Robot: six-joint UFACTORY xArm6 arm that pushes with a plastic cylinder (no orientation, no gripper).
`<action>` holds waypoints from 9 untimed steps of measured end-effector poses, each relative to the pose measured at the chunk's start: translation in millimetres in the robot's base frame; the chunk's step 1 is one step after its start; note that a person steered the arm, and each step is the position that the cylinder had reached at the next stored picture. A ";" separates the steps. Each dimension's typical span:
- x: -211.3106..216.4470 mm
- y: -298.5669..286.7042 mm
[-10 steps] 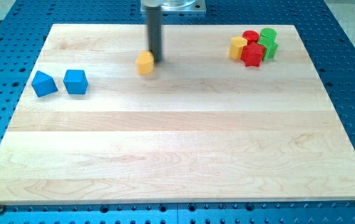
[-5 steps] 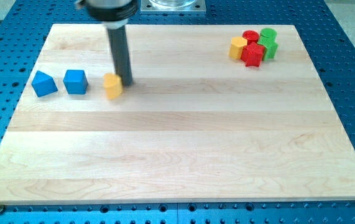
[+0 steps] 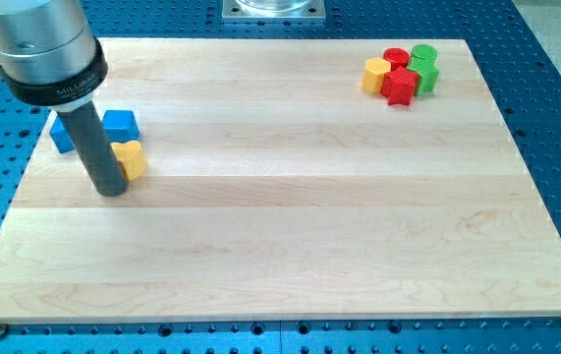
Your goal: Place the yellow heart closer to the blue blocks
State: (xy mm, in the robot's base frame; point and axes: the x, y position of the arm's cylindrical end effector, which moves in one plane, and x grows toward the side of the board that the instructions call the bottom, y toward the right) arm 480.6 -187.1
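The yellow heart [image 3: 131,157] lies at the view's left, just below the blue cube [image 3: 120,125] and close to touching it. A second blue block [image 3: 62,136] sits left of the cube, partly hidden behind my rod. My tip [image 3: 110,189] rests on the board just left of and slightly below the yellow heart, touching or nearly touching it.
A cluster sits at the view's top right: a yellow block [image 3: 376,74], a red block [image 3: 399,87], another red block [image 3: 396,57], a green cylinder [image 3: 423,54] and a green block [image 3: 428,79]. The board's left edge [image 3: 27,172] is near my rod.
The yellow heart has moved left and down from the board's top middle to beside the blue cube. My rod moved left with it and now stands on the heart's left side.
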 end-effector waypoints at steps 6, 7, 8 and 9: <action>-45.6 5.5; -46.7 5.2; -31.1 17.4; -13.0 61.4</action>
